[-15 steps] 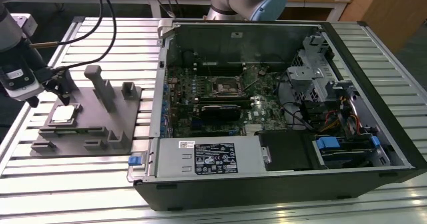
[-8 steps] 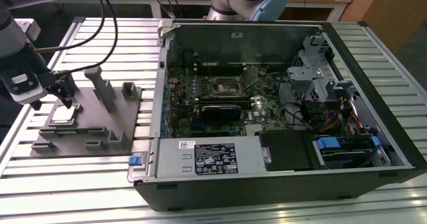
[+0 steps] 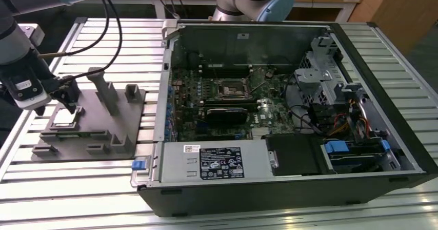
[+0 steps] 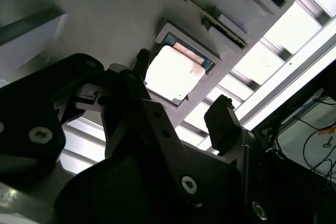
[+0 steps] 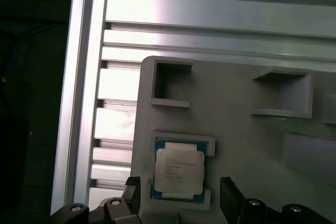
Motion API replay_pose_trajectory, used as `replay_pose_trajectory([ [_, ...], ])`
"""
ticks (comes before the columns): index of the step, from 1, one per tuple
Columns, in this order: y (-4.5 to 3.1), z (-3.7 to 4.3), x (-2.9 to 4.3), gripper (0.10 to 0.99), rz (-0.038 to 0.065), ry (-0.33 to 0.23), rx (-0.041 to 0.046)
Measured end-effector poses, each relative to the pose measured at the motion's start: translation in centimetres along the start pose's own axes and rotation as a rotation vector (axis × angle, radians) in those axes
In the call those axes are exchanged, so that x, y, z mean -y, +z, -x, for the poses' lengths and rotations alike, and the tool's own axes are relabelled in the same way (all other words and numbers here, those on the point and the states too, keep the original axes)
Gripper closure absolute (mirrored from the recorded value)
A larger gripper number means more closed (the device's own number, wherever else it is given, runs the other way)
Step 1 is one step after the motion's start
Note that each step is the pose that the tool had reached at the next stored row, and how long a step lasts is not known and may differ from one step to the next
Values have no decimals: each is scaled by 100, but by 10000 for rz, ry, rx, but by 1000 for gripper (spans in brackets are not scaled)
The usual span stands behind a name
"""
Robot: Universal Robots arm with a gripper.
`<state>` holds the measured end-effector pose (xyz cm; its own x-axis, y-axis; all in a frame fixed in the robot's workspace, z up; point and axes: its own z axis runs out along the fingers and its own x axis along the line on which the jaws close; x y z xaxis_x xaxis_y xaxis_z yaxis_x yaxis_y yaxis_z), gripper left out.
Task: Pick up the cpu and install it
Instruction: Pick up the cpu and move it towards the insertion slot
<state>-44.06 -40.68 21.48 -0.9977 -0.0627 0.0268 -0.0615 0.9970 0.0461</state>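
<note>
You have a slatted aluminium table [image 3: 68, 189] with two things lying on it. The grey fixture [image 3: 102, 137] sits near the edge at the exterior view's left. The open PC case [image 3: 274, 194] stands just beside it, filling the middle and the exterior view's right.

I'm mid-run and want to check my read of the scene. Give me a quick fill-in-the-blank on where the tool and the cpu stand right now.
1. The tool is ____, with one finger on either side of the cpu.
2. The cpu lies flat in a recess of the ____-coloured fixture.
3. In the exterior view, that fixture lies to the exterior view's ____ of the opened computer case.

Missing words: open; grey; left
</note>
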Motion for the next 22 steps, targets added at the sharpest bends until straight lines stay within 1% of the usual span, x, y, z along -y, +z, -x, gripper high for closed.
replay_pose_trajectory([
  [4,58,2,-8,380,2,47,3],
  [8,96,5,-28,380,6,196,11],
  [16,198,8,-26,380,5,223,28],
  [22,243,5,-34,380,15,205,62],
])
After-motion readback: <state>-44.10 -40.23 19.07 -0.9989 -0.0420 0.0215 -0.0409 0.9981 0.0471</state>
